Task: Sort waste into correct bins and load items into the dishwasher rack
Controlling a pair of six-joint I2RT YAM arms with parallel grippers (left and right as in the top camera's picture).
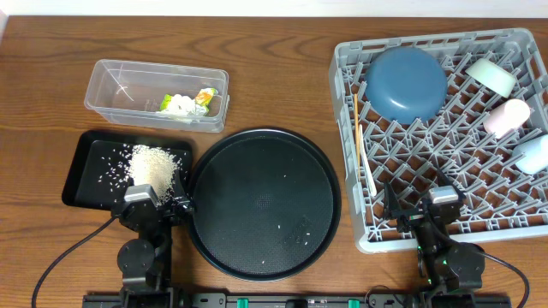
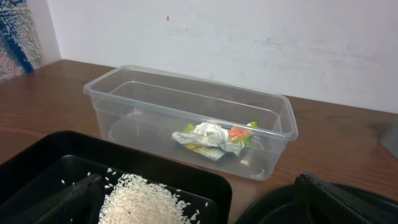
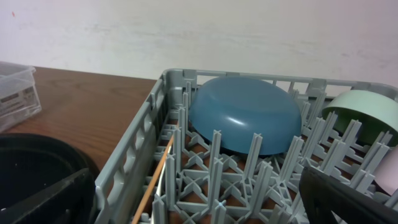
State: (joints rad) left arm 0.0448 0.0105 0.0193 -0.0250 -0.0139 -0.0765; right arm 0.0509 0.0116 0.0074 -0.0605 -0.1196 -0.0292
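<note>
Left arm [image 1: 141,257] sits at the near left. Its jaws are spread wide in the wrist view and hold nothing, hanging over the near right corner of the black tray [image 1: 77,171]. The rice heap [image 1: 152,164] lies on that tray, just far of these jaws, with loose grains scattered to its left. Right arm [image 1: 449,261] is at the near right, jaws also wide open and empty, over the near edge of the rack [image 1: 428,39]. Between the arms is the round tray [image 1: 257,197], bare apart from a faint mark on its near right part. It looks about equally far from both arms. Chopsticks [image 1: 357,128] lie in the rack along its left wall, long axis near-to-far. Farther back in the rack are a blue bowl [image 1: 408,81], upside down, a green bowl [image 1: 491,75] and cups [image 1: 505,116] on the right. No spoon visible. Far left on the surface [image 1: 274,77] is the clear tub [image 1: 120,90], with the tissue [image 1: 177,104] and wrapper [image 1: 204,97] touching inside it.
</note>
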